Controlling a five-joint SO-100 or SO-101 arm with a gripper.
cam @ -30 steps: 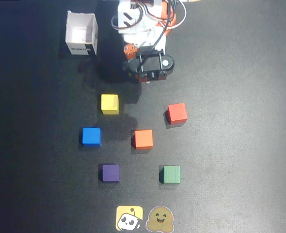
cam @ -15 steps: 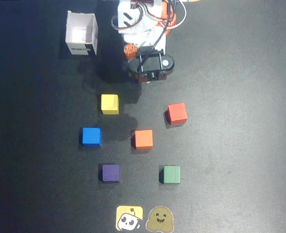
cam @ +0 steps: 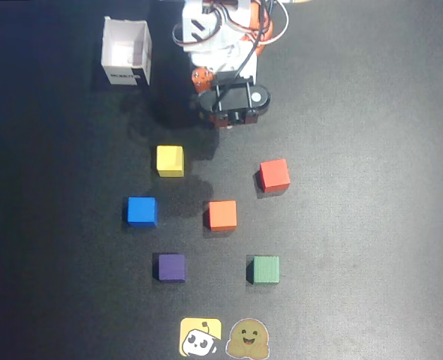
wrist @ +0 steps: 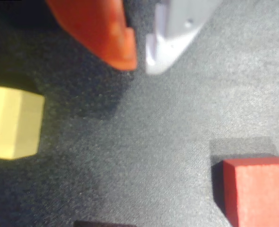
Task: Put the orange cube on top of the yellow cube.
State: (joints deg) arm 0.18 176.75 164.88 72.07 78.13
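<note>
In the overhead view the orange cube [cam: 222,214] sits on the black mat near the middle. The yellow cube [cam: 170,160] lies up and to the left of it, a cube's width or more away. My gripper [cam: 224,122] hangs below the folded arm at the top, above both cubes and touching neither. In the wrist view the gripper [wrist: 140,64] is empty, and its orange finger [wrist: 106,33] and white finger [wrist: 175,33] are almost closed together. The yellow cube [wrist: 12,123] is at the left edge. The orange cube is out of the wrist view.
A red cube [cam: 274,175] lies right of the gripper and shows in the wrist view [wrist: 257,189]. Blue [cam: 141,211], purple [cam: 171,267] and green [cam: 266,269] cubes lie lower. A white open box [cam: 126,52] stands top left. Two face stickers [cam: 200,337] lie at the bottom edge.
</note>
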